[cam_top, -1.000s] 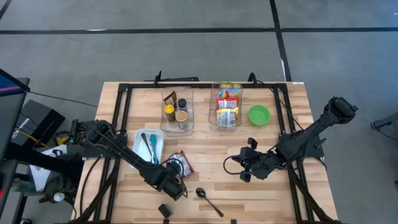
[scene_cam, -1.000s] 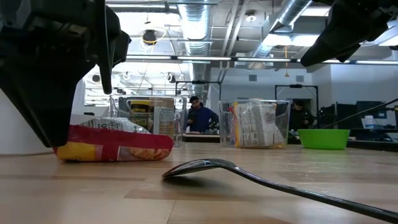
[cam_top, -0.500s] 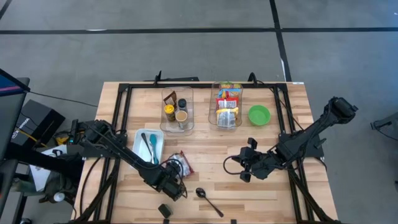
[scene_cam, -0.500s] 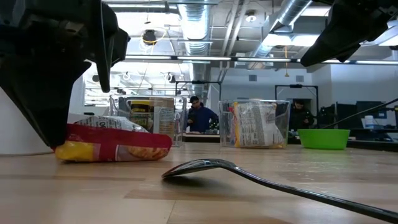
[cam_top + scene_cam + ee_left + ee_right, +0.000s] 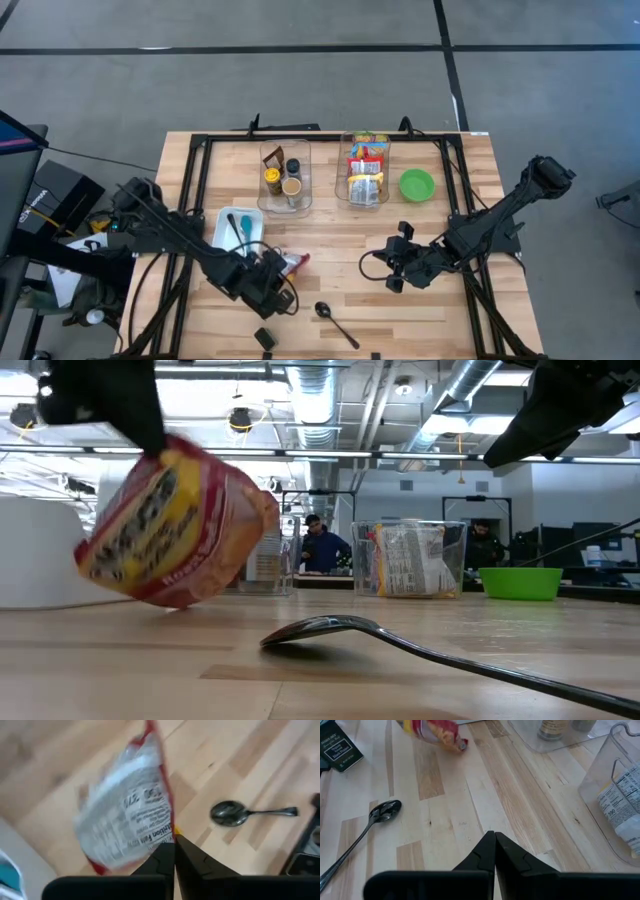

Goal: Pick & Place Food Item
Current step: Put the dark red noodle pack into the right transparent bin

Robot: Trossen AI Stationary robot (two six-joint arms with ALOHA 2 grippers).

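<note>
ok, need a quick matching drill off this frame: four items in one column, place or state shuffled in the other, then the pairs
Items
1. snack bag
2. spoon
3. green bowl
4. right gripper

Place or state
A. at the table's far right, beside the clear packet bin
B. shut on nothing, waiting above the table's right half
C. pinched by the shut left gripper, hanging clear of the wood
D. lying flat on the wood near the front edge

Pairs: 1-C, 2-D, 3-A, 4-B
</note>
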